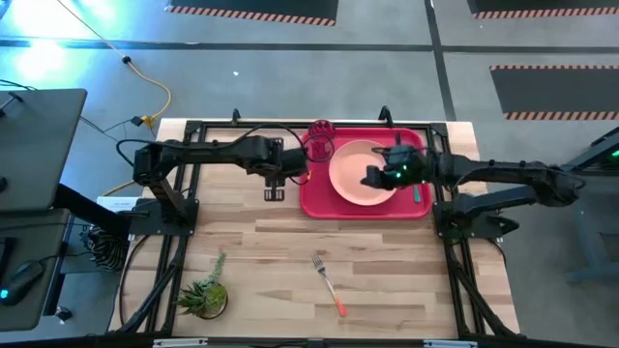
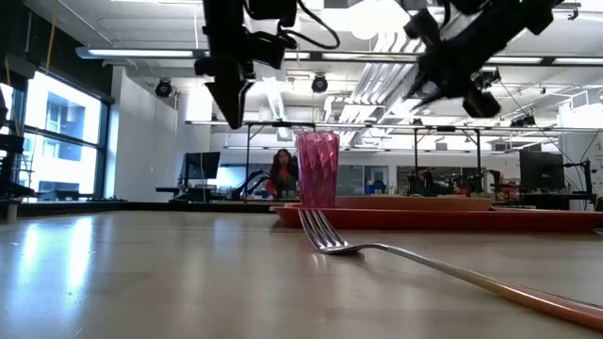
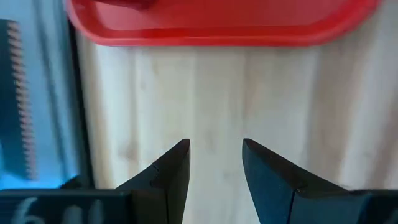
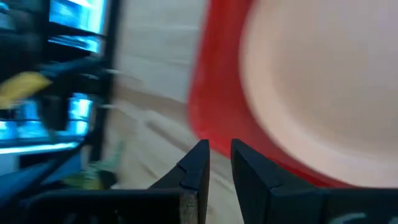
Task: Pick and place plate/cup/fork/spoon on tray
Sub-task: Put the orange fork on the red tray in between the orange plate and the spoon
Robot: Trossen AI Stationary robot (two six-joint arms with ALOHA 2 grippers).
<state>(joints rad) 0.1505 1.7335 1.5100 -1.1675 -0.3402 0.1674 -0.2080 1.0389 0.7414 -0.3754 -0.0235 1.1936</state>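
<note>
A small plant point(image 1: 205, 293) sits near the front left corner of the wooden surface point(image 1: 387, 271). Farther back, the left pincer point(image 1: 275, 192) hangs over bare wood just beside the left edge of the tray point(image 1: 314, 200); its fingers point(image 3: 166, 177) stand apart with nothing between them, and the left wrist view shows only wood and the tray's red rim past them. The fork point(image 1: 330, 282) lies alone on the wood towards the front, well apart from the tray, tines pointing back and orange handle towards the front edge; in the low view it stretches across the foreground point(image 2: 396, 252). The cup point(image 1: 320, 141) stands upright in the back left corner of the tray. The plate point(image 1: 353, 174) lies flat in the middle of the tray. The right pincer point(image 1: 370, 178) hovers above the plate, raised off it in the low view, its fingers point(image 4: 194, 171) nearly together with a narrow gap and nothing in it. The spoon point(image 1: 418, 190) lies in the tray by its right rim, only its teal handle showing beside the right arm.
</note>
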